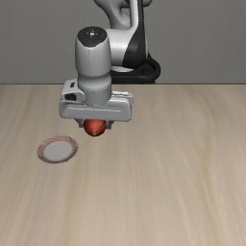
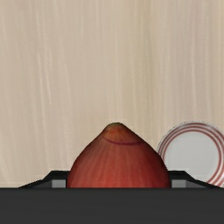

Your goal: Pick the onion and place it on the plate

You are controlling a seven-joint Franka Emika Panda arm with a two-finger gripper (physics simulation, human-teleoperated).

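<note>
Onion (image 2: pixel 118 162) snug within gripper (image 1: pixel 94 123)

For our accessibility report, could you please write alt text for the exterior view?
A robot arm's tool grips a red onion over a pale wooden table. A white plate with a reddish rim lies on the table to the exterior view's left of the onion, apart from it.

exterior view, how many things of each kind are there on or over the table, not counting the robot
onion: 1
plate: 1
total: 2
</note>
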